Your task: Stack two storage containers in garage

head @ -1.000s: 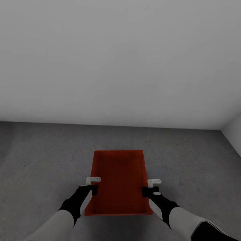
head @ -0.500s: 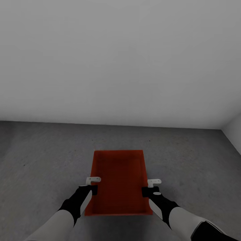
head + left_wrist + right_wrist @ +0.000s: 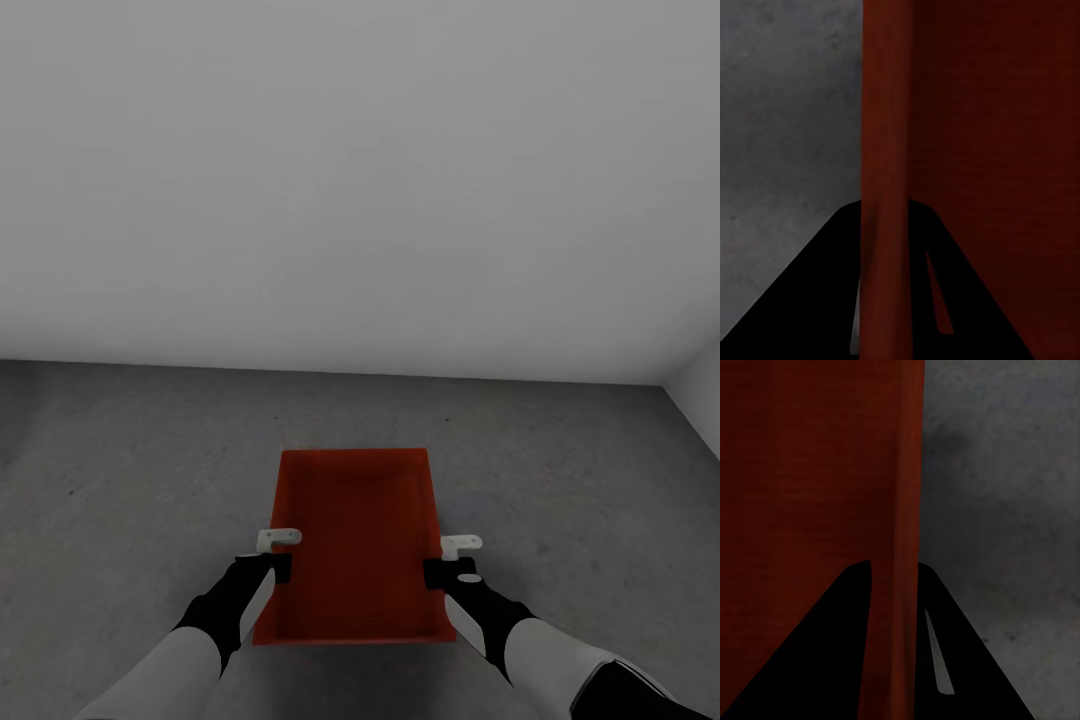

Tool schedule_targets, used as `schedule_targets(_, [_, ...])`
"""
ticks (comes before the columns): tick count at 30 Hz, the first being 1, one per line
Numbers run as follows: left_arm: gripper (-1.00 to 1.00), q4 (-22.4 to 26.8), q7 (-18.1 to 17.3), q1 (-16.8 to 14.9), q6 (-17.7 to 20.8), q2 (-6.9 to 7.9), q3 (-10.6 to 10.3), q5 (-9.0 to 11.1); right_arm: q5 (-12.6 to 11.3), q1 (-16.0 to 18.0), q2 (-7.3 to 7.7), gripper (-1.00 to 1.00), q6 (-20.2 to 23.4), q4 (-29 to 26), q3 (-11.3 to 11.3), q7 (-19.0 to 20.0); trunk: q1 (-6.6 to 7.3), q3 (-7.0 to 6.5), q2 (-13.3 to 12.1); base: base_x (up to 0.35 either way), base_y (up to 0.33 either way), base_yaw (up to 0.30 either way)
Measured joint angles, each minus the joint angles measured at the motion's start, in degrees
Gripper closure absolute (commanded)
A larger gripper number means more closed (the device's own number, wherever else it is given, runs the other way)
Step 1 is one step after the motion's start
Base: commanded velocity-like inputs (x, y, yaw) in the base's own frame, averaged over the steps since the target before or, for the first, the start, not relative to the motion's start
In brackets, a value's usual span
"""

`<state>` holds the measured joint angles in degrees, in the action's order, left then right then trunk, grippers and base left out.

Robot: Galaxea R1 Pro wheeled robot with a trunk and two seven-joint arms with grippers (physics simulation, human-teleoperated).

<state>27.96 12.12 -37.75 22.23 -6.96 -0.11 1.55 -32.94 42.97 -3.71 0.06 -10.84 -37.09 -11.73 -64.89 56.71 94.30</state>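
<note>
An orange-red storage container (image 3: 355, 540) lies lengthwise in front of me over the dark grey concrete floor (image 3: 120, 470) of the garage; I cannot tell whether it rests on the floor or hangs just above it. My left gripper (image 3: 275, 565) is shut on its left long wall, near the end closest to me. My right gripper (image 3: 440, 570) is shut on the right long wall opposite. In the left wrist view the thin red wall (image 3: 885, 150) runs between the black fingers of the left gripper (image 3: 885, 225). The right wrist view shows the same grip of the right gripper (image 3: 895, 577) on the other wall (image 3: 904, 472).
A plain pale grey wall (image 3: 360, 180) rises a short way beyond the container. A second wall meets it at the far right corner (image 3: 690, 400). Mottled concrete spreads on both sides of the container.
</note>
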Motion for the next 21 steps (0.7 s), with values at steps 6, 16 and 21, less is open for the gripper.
schedule_targets(6, [1.0,0.0,0.0,0.0,0.0,0.0,0.0,0.0,0.0,0.0,0.0,1.0,0.0,0.0,0.0,0.0,0.0,0.0,0.0,0.0,0.0,0.0])
schedule_targets(16, [1.0,-0.01,0.0,0.0,-0.02,0.0,0.0,0.0,0.02,0.0,-0.01,1.0,-0.01,0.0,0.02,-0.01,0.0,0.0,0.0,0.0,0.0,0.0])
schedule_targets(21, [1.0,-0.02,0.08,-0.01,-0.08,0.02,-0.08,0.14,0.0,0.0,-0.02,1.0,-0.04,0.01,-0.02,-0.02,0.0,0.0,0.0,0.0,0.0,0.0])
